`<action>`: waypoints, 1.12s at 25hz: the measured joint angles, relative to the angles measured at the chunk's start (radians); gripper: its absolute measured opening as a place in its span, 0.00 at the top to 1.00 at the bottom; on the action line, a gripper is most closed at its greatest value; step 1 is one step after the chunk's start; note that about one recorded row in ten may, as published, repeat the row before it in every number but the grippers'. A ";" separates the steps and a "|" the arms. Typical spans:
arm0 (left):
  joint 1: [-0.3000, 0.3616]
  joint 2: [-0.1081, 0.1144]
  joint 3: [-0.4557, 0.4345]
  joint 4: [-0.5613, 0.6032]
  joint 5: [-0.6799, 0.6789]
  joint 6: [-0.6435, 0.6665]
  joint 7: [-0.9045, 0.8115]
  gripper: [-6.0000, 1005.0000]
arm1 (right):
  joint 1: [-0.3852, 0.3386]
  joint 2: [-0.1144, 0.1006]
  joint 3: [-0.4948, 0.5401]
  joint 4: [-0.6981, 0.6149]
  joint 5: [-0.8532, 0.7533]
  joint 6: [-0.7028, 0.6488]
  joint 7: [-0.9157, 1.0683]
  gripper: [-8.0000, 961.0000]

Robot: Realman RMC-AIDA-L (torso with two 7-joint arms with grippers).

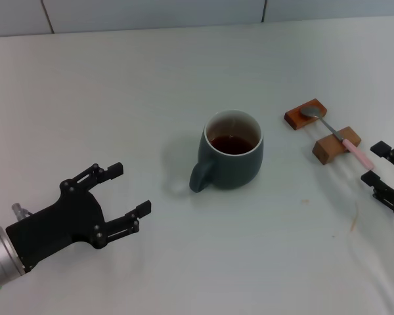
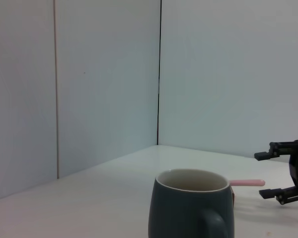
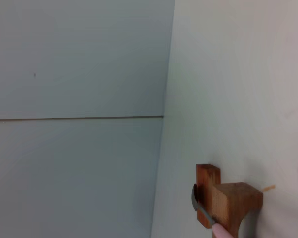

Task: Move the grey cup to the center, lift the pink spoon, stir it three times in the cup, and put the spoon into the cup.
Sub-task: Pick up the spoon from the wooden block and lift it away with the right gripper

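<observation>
Place: looking like a lab test bench
Evidence: bare white table, plain panel walls, nothing domestic showing but a cup and a spoon

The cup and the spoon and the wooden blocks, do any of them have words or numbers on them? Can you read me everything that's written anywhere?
There is no writing to read anywhere in these pictures.
grey cup: plain, no word or logo on the sides that show.
pink spoon: no marks.
wooden blocks: plain wood.
left gripper and right gripper: black, no labels to be seen.
table and wall: bare.
</observation>
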 joint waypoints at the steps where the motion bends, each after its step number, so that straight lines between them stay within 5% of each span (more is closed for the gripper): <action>1: 0.000 0.000 0.000 0.000 -0.001 0.001 0.000 0.16 | 0.000 0.000 0.000 0.000 0.000 0.000 0.000 0.22; 28: 0.009 0.001 -0.013 -0.003 -0.014 0.007 0.000 0.16 | 0.064 0.002 0.000 0.000 -0.008 0.060 -0.002 0.22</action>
